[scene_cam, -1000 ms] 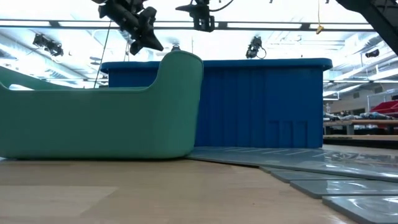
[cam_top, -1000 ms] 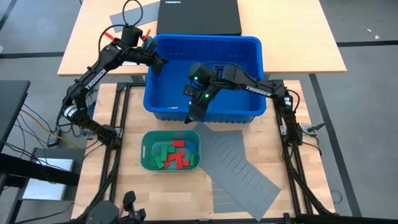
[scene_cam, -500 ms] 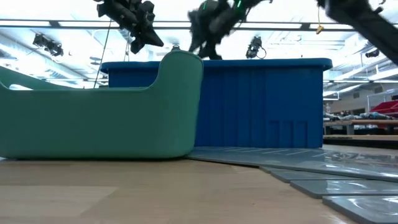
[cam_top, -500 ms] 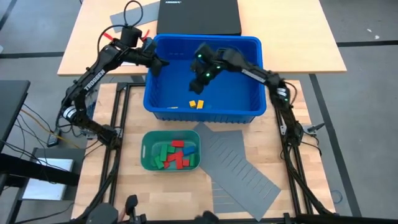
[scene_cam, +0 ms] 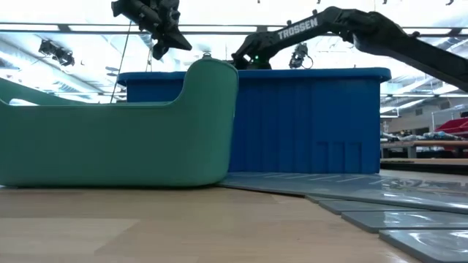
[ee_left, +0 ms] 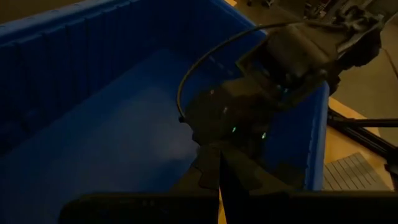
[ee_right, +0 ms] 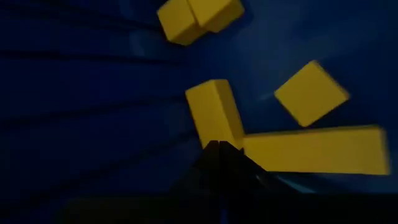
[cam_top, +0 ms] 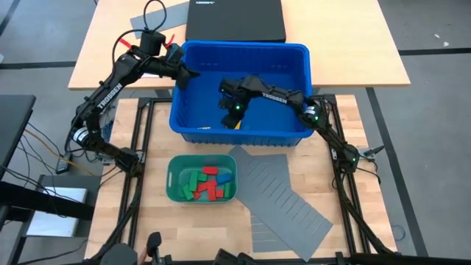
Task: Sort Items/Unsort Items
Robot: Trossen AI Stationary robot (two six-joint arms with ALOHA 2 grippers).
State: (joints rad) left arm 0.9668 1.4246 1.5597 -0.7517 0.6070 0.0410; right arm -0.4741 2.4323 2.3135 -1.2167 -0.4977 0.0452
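The right claw (ee_right: pixel 219 149) is down inside the blue bin (cam_top: pixel 294 55), its fingers pressed together with no block between them. Five yellow blocks (ee_right: pixel 214 115) lie on the bin floor just ahead of its tips. The left claw (cam_top: pixel 193 73), also pinched shut and holding no block, hovers over the bin's far-left corner. Red, green and blue blocks (cam_top: pixel 208 184) fill the single green tray (cam_top: pixel 171 168) well short of both claws.
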